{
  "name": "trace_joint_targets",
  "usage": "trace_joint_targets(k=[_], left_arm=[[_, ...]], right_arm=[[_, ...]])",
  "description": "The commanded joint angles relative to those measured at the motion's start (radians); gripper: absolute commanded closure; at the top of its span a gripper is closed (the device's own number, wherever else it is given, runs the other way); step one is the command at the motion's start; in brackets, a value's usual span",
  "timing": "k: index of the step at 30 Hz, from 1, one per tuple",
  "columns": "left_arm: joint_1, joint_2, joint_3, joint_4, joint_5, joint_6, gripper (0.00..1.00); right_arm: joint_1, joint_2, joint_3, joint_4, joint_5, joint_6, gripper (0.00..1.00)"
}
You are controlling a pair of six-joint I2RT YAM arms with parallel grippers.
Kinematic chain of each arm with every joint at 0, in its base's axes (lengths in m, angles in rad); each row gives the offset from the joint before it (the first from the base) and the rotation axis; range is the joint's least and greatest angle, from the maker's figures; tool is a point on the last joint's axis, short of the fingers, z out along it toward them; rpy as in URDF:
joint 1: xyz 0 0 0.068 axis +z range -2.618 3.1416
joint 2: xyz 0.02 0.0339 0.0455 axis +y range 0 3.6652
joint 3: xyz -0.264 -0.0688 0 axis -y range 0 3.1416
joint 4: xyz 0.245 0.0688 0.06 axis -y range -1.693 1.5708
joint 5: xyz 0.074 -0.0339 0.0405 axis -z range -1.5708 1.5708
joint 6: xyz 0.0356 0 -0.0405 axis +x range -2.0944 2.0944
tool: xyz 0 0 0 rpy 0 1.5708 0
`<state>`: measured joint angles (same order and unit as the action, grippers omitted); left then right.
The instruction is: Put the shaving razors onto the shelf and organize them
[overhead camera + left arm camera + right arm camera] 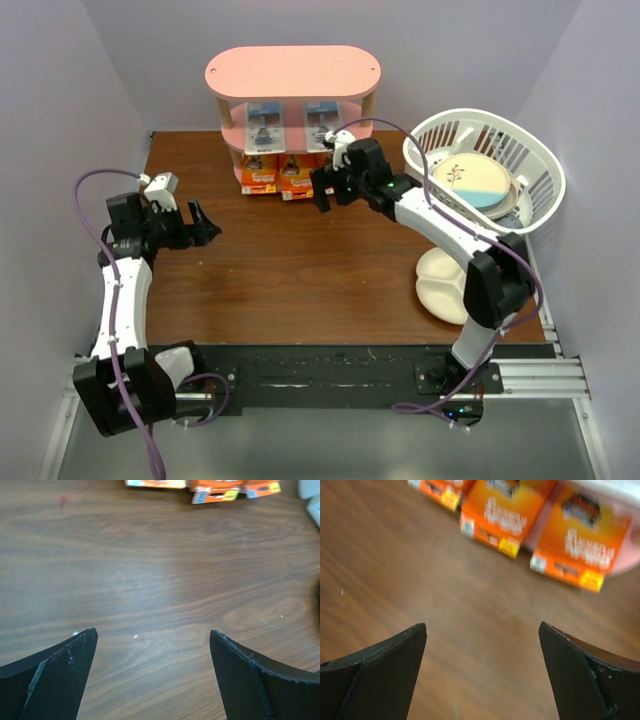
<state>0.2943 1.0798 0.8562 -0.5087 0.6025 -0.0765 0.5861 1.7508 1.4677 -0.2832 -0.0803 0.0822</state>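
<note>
The pink shelf (292,72) stands at the back middle of the table. Two white-and-blue razor cards (265,125) (322,122) lie on its middle board. Three orange razor packs (507,510) (580,540) (442,490) lie side by side at its lowest board (626,555), their front ends sticking out. Two of them show in the top view (260,175) (296,178). My right gripper (325,195) (482,625) is open and empty just in front of the orange packs. My left gripper (205,225) (153,631) is open and empty over bare table at the left. The orange packs (215,492) show far ahead of it.
A white slatted basket (480,118) holding a round plate (470,180) stands at the back right. A white divided plate (445,285) lies at the front right under the right arm. Grey walls close in both sides.
</note>
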Motion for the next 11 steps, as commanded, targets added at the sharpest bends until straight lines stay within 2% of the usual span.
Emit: trace_joint_targets(k=[1, 6, 9, 11], left_arm=[[-0.061, -0.015, -0.045, 0.143, 0.030, -0.055, 0.00], [-0.153, 0.038, -0.069, 0.216, -0.027, -0.069, 0.00], [-0.182, 0.077, -0.048, 0.229, -0.059, -0.077, 0.00], [-0.193, 0.091, -0.020, 0.233, -0.092, -0.078, 0.00]], right_arm=[[-0.003, -0.129, -0.058, -0.226, 0.065, 0.039, 0.01], [-0.002, -0.270, -0.076, -0.372, 0.092, 0.001, 0.01], [-0.003, -0.357, -0.109, -0.366, 0.077, -0.045, 0.01], [-0.003, -0.396, -0.138, -0.341, -0.001, -0.076, 0.01]])
